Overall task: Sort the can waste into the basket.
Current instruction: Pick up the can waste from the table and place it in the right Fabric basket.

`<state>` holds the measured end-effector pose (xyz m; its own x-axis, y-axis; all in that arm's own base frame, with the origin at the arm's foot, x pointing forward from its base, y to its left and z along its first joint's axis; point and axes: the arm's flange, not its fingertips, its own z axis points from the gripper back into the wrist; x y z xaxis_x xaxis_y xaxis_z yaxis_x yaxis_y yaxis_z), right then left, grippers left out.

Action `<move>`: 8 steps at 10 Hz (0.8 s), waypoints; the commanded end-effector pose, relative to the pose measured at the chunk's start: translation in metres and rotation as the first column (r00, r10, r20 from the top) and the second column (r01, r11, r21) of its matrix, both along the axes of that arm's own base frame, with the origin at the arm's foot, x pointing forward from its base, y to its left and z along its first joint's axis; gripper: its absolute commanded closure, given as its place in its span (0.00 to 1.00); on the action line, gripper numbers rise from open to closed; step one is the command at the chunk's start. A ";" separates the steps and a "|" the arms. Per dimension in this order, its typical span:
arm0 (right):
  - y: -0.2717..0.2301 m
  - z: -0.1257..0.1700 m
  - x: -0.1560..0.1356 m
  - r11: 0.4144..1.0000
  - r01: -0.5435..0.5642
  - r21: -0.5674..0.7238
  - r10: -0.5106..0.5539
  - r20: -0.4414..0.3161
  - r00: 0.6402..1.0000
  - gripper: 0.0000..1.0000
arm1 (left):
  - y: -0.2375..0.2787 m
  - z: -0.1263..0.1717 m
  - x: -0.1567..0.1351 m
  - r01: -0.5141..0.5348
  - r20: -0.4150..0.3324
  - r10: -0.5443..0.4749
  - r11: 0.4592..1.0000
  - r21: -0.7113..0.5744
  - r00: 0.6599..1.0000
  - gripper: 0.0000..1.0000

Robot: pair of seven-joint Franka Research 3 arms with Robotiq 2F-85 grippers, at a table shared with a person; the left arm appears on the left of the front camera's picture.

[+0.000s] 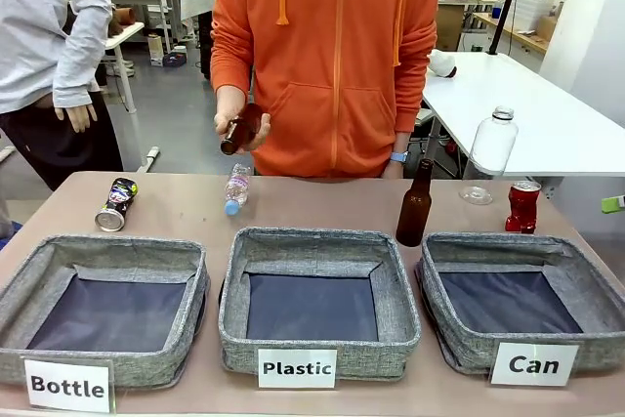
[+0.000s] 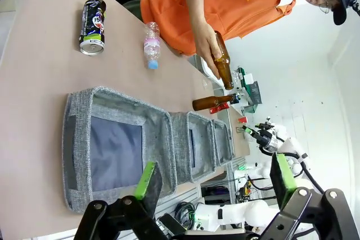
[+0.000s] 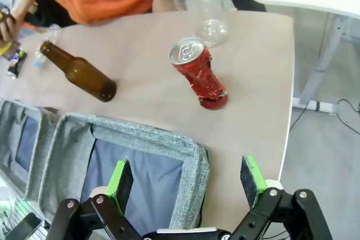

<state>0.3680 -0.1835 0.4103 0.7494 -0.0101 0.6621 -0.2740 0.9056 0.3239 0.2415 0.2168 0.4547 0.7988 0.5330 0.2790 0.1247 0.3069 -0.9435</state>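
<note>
Your right gripper (image 3: 185, 177) hangs with its green-padded jaws spread wide and nothing between them, over a corner of the square grey woven-fabric basket (image 3: 194, 158) whose white front card reads "Can". Its dark lining lies in plain sight below the fingers. The shiny red metal drink can (image 3: 198, 74) stands upright on the tan table (image 3: 253, 111) just beyond that basket's far rim — dented along its side, silver top up, outside the basket. Beside it is the base of a tall clear plastic bottle (image 3: 205, 9). On its other side a brown glass bottle (image 3: 79, 72) stands near the basket's far left corner.

Your left gripper (image 2: 214, 178) is likewise parted and holds nothing. Its wrist view looks along the row of three baskets from the end of the grey basket labelled "Bottle" (image 1: 98, 246), with the grey basket labelled "Plastic" (image 1: 317, 239) in the middle. The black drink can with colourful print (image 1: 115, 204) lies on its side on the table behind the "Bottle" basket, silver end toward you, well apart from the "Can" basket at the opposite end. A small clear plastic bottle with a blue cap (image 1: 236, 188) lies behind the "Plastic" basket.

Across the table, the person in an orange hooded top has one hand (image 1: 234, 114) around a second brown glass bottle (image 1: 232, 141), held tilted above the far edge — clear of the tabletop.
</note>
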 end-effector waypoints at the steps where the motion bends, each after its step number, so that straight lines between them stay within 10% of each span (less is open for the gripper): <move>1: -0.009 -0.012 0.013 0.989 -0.144 -0.016 0.145 0.003 0.989 0.00 | 0.001 0.001 0.001 0.004 0.029 -0.004 1.000 -0.001 1.000 0.00; 5: -0.016 -0.038 0.058 0.943 -0.321 -0.081 0.325 0.040 0.945 0.00 | 0.000 0.000 0.000 0.000 0.000 0.000 1.000 0.000 1.000 0.00; 8: -0.009 -0.059 0.087 0.902 -0.419 -0.107 0.422 0.010 0.907 0.00 | 0.072 0.058 -0.081 0.141 0.076 -0.137 0.989 -0.052 0.988 0.00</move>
<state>0.4440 -0.1839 0.3559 0.6856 0.3569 0.6345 -0.6116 0.7551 0.2362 0.1772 0.2558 0.4996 0.8226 0.4740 0.3141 0.2083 0.2629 -0.9421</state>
